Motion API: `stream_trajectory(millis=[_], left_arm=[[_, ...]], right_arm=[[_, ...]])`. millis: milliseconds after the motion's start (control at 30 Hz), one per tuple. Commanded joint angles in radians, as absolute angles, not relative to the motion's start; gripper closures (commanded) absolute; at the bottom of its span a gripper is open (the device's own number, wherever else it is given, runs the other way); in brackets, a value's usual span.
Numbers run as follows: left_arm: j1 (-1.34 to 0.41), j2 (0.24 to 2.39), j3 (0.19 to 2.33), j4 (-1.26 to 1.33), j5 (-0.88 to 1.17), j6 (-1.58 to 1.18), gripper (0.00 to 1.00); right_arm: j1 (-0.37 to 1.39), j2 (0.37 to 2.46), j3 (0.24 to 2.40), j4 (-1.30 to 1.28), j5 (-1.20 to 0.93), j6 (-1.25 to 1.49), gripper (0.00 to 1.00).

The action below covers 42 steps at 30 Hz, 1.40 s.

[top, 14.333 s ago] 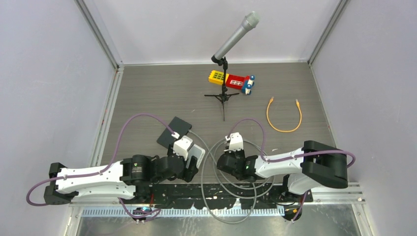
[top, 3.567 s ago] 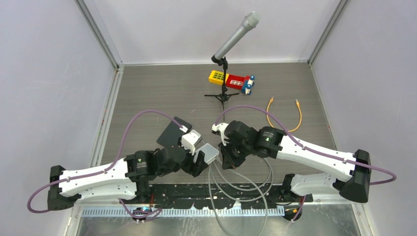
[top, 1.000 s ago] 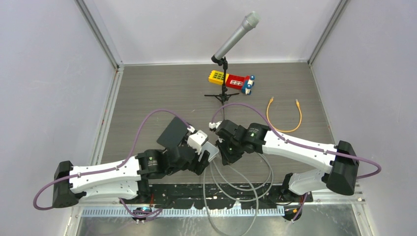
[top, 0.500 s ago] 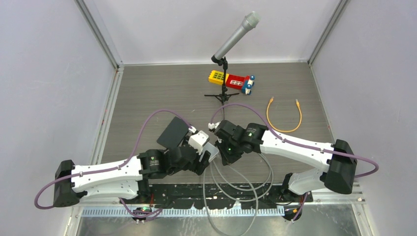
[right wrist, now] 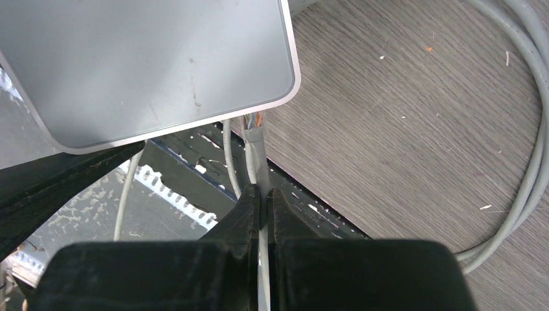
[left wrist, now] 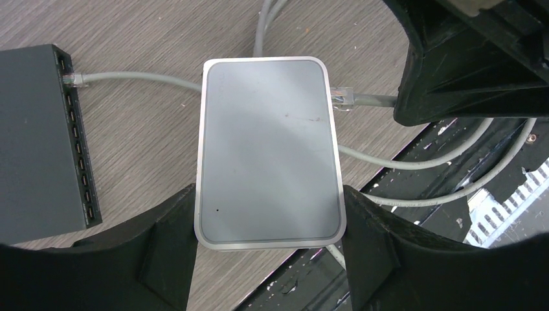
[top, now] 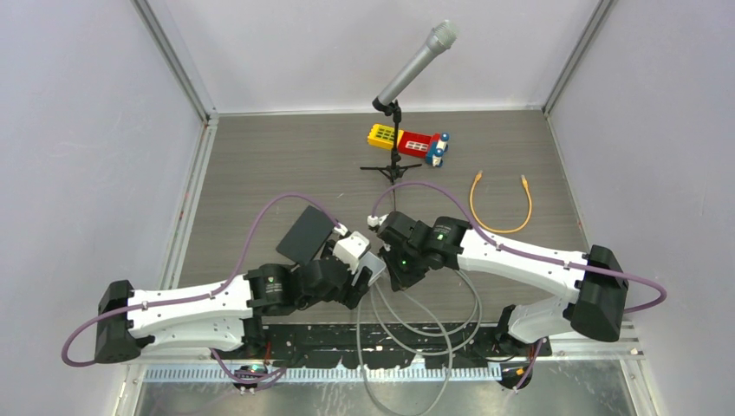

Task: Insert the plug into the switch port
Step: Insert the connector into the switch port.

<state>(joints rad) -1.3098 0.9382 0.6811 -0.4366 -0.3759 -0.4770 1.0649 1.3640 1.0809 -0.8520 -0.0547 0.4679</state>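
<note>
The left gripper (left wrist: 268, 217) has its jaws spread wide and clamped on the two long sides of the switch (left wrist: 268, 149), holding it over the near edge of the table (left wrist: 149, 39). The right gripper (right wrist: 261, 194) is pinched tight on the grey cable (right wrist: 256, 152), a little way behind the plug (left wrist: 339, 97). In the left wrist view the plug's clear tip sits right against the switch's side. Whether it has gone into a port or only touches the casing, I can't tell.

The worry, to my eye, is that the grip is on soft cable and not on the plug body. A push could buckle the cable and tip the plug off line, so that it jams on the port rim or skids along the casing. The switch is held only by its smooth sides, so a crooked shove might twist it in the jaws or slide it out. If the latch tab faces the wrong way, the plug won't seat at all. The slack loops (right wrist: 537, 129) on the table could drag the plug back. Another cable runs from the black box (left wrist: 39, 142) in behind the switch, and a tug there might turn it.
</note>
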Motion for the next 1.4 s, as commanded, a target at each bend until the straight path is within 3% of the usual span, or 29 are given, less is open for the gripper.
stream_trajectory(millis=[0, 300, 733, 1367], left_arm=[[-1.379, 0.938, 0.716, -0.216, -0.12, -0.482, 1.0], [-1.379, 0.917, 0.703, -0.211, -0.095, -0.478, 1.0], [-1.404, 0.925, 0.721, -0.223, -0.08, -0.431, 1.0], [-1.407, 0.855, 0.694, -0.223, -0.041, -0.426, 1.0]], right_arm=[[1.045, 1.353, 1.145, -0.48, 0.015, 0.535, 1.0], [1.043, 1.282, 1.079, -0.417, 0.052, 0.506, 1.0], [1.003, 1.374, 1.266, -0.665, -0.087, 0.333, 1.0], [0.959, 1.262, 1.083, -0.531, -0.085, 0.239, 1.0]])
